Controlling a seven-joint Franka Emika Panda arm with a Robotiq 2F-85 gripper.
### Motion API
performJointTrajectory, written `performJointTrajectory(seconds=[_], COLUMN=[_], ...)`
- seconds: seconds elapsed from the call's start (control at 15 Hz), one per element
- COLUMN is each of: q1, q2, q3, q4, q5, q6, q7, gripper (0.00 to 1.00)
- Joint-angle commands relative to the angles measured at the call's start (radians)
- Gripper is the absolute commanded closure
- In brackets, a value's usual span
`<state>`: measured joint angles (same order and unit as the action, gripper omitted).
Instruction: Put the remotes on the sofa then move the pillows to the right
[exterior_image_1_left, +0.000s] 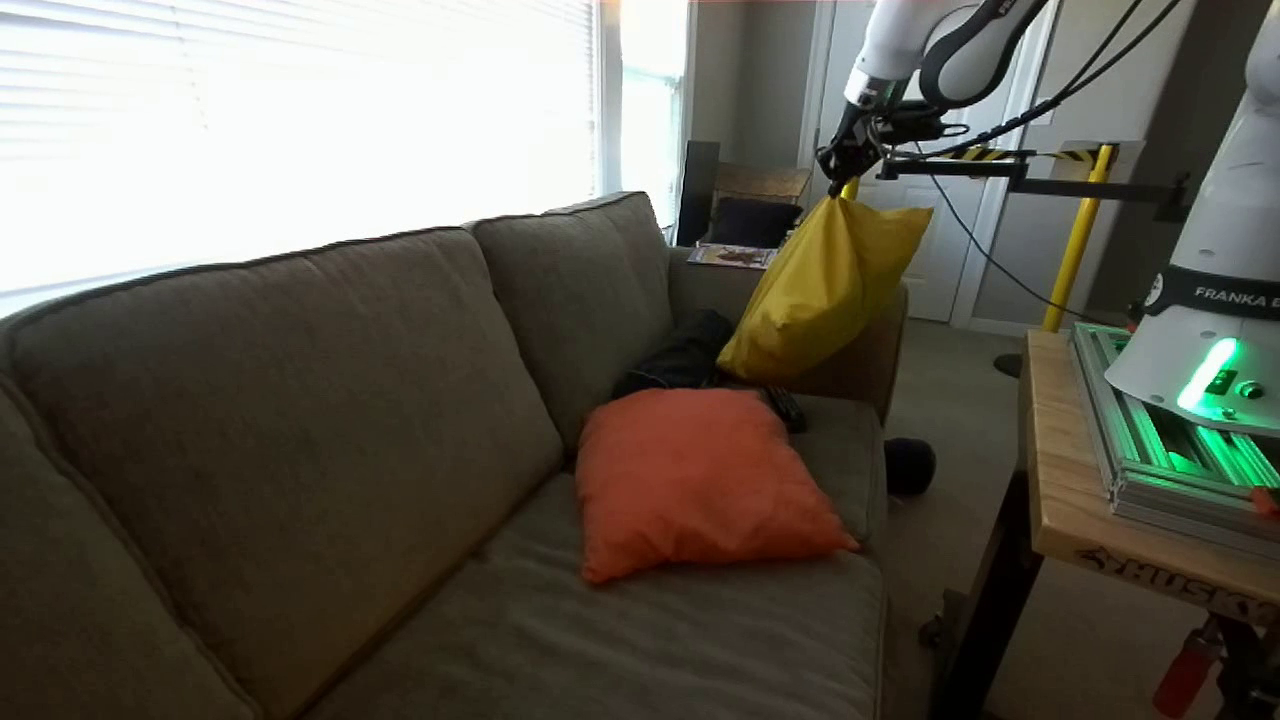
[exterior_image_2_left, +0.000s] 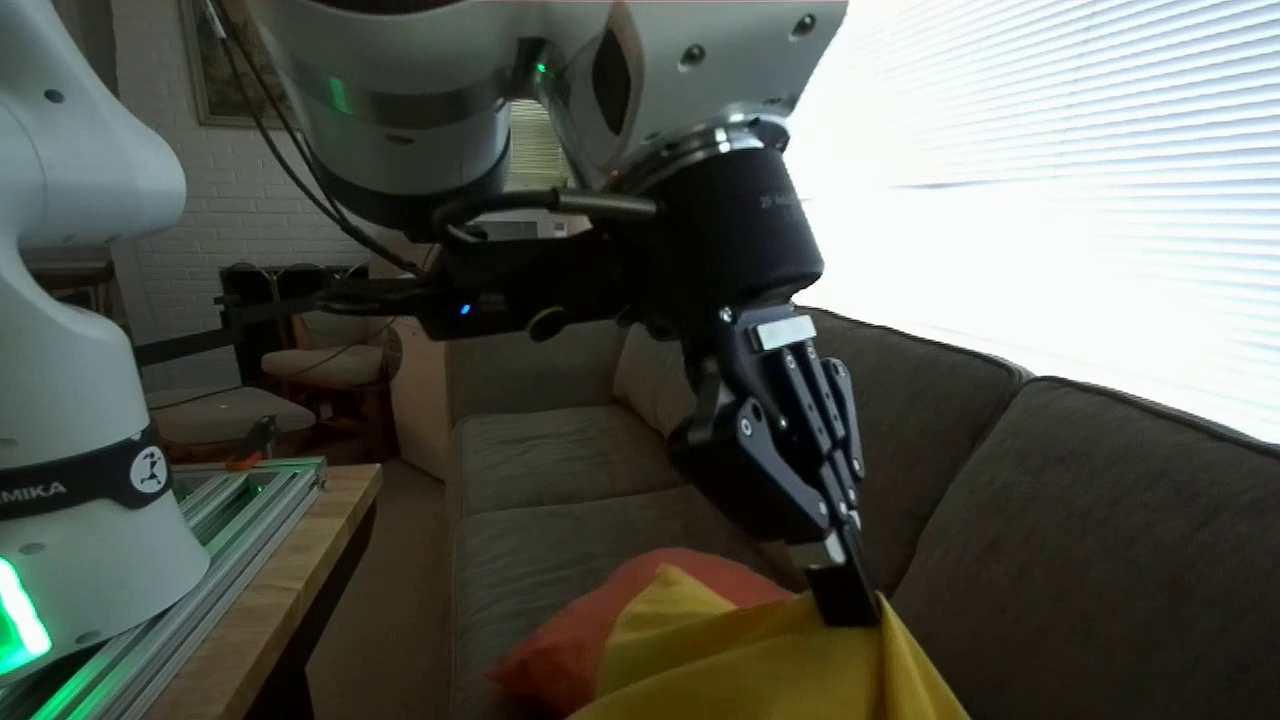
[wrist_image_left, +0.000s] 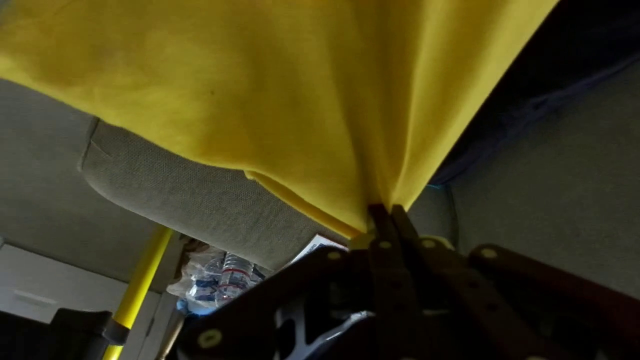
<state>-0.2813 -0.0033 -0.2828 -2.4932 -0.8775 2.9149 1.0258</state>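
My gripper (exterior_image_1_left: 836, 188) is shut on a corner of the yellow pillow (exterior_image_1_left: 830, 290), which hangs tilted by the sofa's far arm. In an exterior view the gripper's fingertips (exterior_image_2_left: 845, 597) pinch the yellow cloth (exterior_image_2_left: 760, 665). In the wrist view the fingertips (wrist_image_left: 389, 209) are close together with the yellow pillow (wrist_image_left: 280, 90) gathered between them. The orange-red pillow (exterior_image_1_left: 700, 480) lies on the seat of the grey-beige sofa (exterior_image_1_left: 300, 400); it also shows in an exterior view (exterior_image_2_left: 585, 625). A dark remote (exterior_image_1_left: 786, 409) lies on the seat behind the orange pillow. Any other remote is hidden or out of view.
A dark bundled cloth (exterior_image_1_left: 680, 352) lies against the back cushion beside the yellow pillow. A magazine (exterior_image_1_left: 733, 256) rests on the sofa's far arm. A wooden table (exterior_image_1_left: 1060, 450) carries the robot base. A yellow post (exterior_image_1_left: 1080, 240) stands behind. Window blinds are above the sofa back.
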Motion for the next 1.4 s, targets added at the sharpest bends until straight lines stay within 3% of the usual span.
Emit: performJointTrajectory(seconds=[0.0, 0.4, 0.47, 0.53, 1.0, 1.2, 1.33], q1=[0.001, 0.011, 0.015, 0.019, 0.09, 0.101, 0.099], q2=[0.065, 0.12, 0.137, 0.15, 0.21, 0.236, 0.263], q3=[-0.004, -0.026, -0.026, -0.021, 0.009, 0.053, 0.101], q4=[0.1, 0.197, 0.207, 0.208, 0.231, 0.202, 0.183], q5=[-0.101, -0.211, -0.222, -0.221, -0.22, -0.165, -0.138], q6=[0.017, -0.017, -0.016, -0.005, -0.001, 0.053, 0.108], q7=[0.221, 0.522, 0.558, 0.581, 0.671, 0.568, 0.494], gripper=[1.0, 1.0, 0.82, 0.72, 0.25, 0.03, 0.0])
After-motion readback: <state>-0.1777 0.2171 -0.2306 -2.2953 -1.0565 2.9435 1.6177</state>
